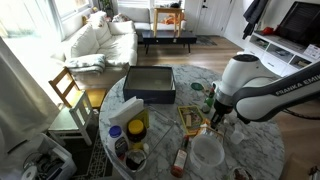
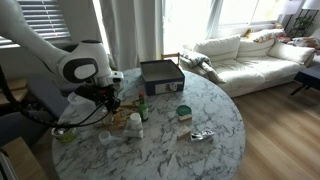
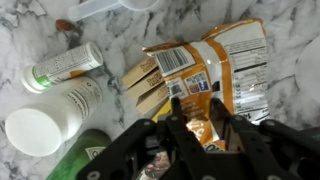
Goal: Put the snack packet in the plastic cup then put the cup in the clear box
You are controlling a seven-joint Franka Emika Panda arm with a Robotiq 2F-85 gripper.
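Note:
The snack packet (image 3: 205,60) is orange and white and lies on the marble table. In the wrist view my gripper (image 3: 198,118) has its two fingers closing above the packet's near end, not yet pinching it. In both exterior views the gripper (image 1: 210,120) (image 2: 105,100) is low over the table at the packet (image 1: 190,118). The plastic cup (image 1: 207,151) (image 2: 83,101) stands upright and empty right next to the gripper. The clear box (image 1: 150,85) (image 2: 161,75) sits at the far side of the table, empty, with a grey inside.
Two white bottles (image 3: 65,62) (image 3: 45,120) and three tan wooden blocks (image 3: 145,85) lie beside the packet. A yellow-lidded jar (image 1: 137,128) (image 2: 134,122), a bottle (image 1: 181,158), a green tub (image 2: 184,112) and a silver wrapper (image 2: 200,135) stand on the round table (image 1: 250,150). A wooden chair (image 1: 68,90) is beside it.

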